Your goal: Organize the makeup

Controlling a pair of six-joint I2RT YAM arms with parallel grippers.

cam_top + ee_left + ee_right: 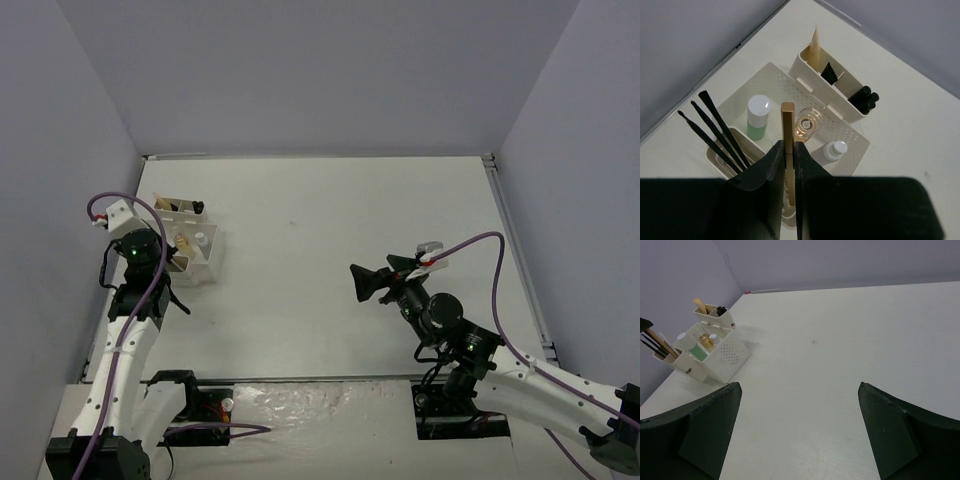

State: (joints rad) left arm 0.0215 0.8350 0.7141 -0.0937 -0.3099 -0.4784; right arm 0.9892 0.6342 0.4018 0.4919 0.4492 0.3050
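The left gripper (pixel 788 152) is clamped on a gold stick (pixel 787 125), upright over the white tray (pixel 850 135). Black brushes (pixel 715 130) lean at its nine o'clock and a white-green bottle (pixel 759 117) stands at ten. A glass bottle (pixel 807 124) is just beside it at two, a grey bottle (pixel 834 150) at four. At one o'clock, the far compartments hold a tan wooden stick (pixel 815 47) and black tubes (pixel 865 97). The left arm reaches along the table (pixel 350 210) edge, wrist above the tray. The right gripper (pixel 362 282) gapes wide, well apart at the tray's three o'clock.

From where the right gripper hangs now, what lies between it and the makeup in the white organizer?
Only bare table lies from the right gripper to the makeup in the organizer. The top external view shows this; the right wrist view agrees.
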